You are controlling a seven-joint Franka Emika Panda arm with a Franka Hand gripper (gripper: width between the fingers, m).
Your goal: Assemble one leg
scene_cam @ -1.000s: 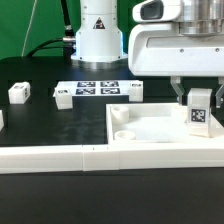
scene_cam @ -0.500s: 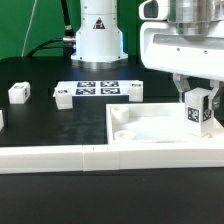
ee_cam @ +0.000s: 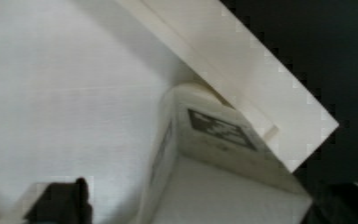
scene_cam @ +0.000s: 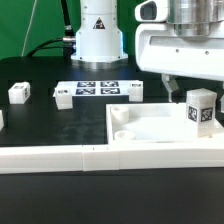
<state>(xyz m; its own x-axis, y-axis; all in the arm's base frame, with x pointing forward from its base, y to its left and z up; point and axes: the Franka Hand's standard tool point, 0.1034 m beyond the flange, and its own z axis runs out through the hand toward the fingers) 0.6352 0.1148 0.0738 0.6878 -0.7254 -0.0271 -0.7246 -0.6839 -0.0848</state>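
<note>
DESK: What takes up most of the shot?

PHOTO: A black counter (scene_cam: 40,125). The white arm (scene_cam: 100,30) rises at the back, and its wrist housing is cut off by the top and right edges of the exterior view.

DESK: And on the counter?

PHOTO: A white tray-shaped panel (scene_cam: 160,126) sits on the exterior view's right, with its right side running out of frame. Two round holes show along its left side. A white rail (scene_cam: 45,158) crosses the front, and the marker board (scene_cam: 100,89) lies flat behind.

DESK: Anything in the tray?

PHOTO: Only the leg (scene_cam: 202,108). It stands upright near the front on the exterior view's right, tag to the camera. Its foot is too small to show whether it sits in a hole.

DESK: Is the claw (scene_cam: 187,91) on it?

PHOTO: No. One dark finger (scene_cam: 170,92) hangs clear of the leg on the exterior view's left, and the other is right of the block, cut off by the frame. In the blurred wrist view, white panel shows between a finger (ee_cam: 60,200) and the leg (ee_cam: 220,135). The claw is spread and holds nothing.

DESK: What changed?

PHOTO: Half a second ago the leg was turned a little differently, with the fingers tight against it. Now the finger has drawn off.

DESK: Smaller items?

PHOTO: Three loose blocks (scene_cam: 18,92) (scene_cam: 63,97) (scene_cam: 134,91) lie near the marker board. A fourth white shape is clipped at the left edge.
</note>
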